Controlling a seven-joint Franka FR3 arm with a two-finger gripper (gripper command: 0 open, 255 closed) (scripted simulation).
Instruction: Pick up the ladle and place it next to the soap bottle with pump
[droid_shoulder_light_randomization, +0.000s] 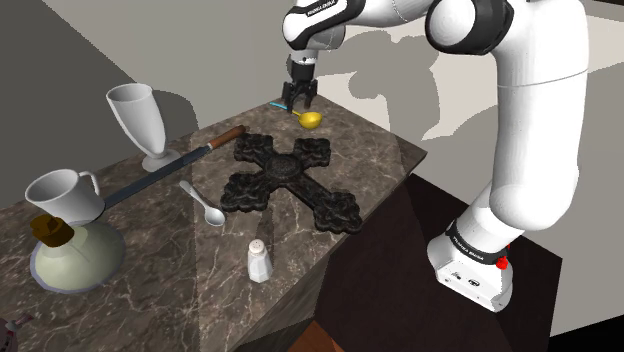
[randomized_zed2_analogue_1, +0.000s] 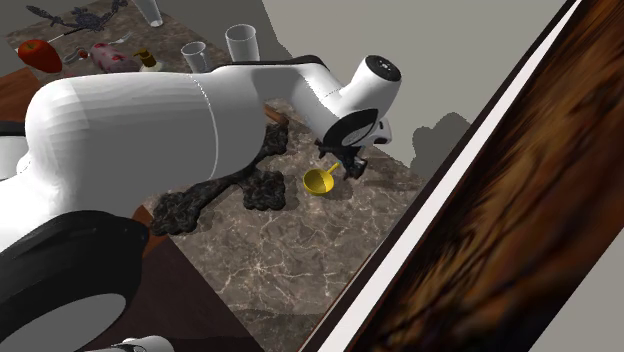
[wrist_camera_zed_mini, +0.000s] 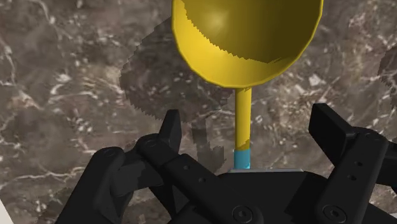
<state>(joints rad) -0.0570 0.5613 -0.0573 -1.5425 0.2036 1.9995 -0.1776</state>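
The ladle has a yellow bowl (droid_shoulder_light_randomization: 311, 120) (randomized_zed2_analogue_1: 319, 181) (wrist_camera_zed_mini: 245, 38) and a thin yellow handle (wrist_camera_zed_mini: 242, 118) with a blue end. It lies on the dark marble counter (droid_shoulder_light_randomization: 385, 150) near the far corner. My gripper (droid_shoulder_light_randomization: 300, 100) (randomized_zed2_analogue_1: 352, 165) (wrist_camera_zed_mini: 249, 124) hangs open just above the handle, with one finger on each side and neither touching it. The cream soap bottle (droid_shoulder_light_randomization: 78, 258) with a brown pump stands at the shoulder view's lower left, far from the ladle.
A black cross-shaped trivet (droid_shoulder_light_randomization: 290, 180) lies mid-counter. Near it are a metal spoon (droid_shoulder_light_randomization: 203, 205), a white shaker (droid_shoulder_light_randomization: 259, 260), a white goblet (droid_shoulder_light_randomization: 140, 125), a white cup (droid_shoulder_light_randomization: 68, 195) and a long dark utensil (droid_shoulder_light_randomization: 165, 175). The counter edge (droid_shoulder_light_randomization: 380, 215) drops off toward the stand.
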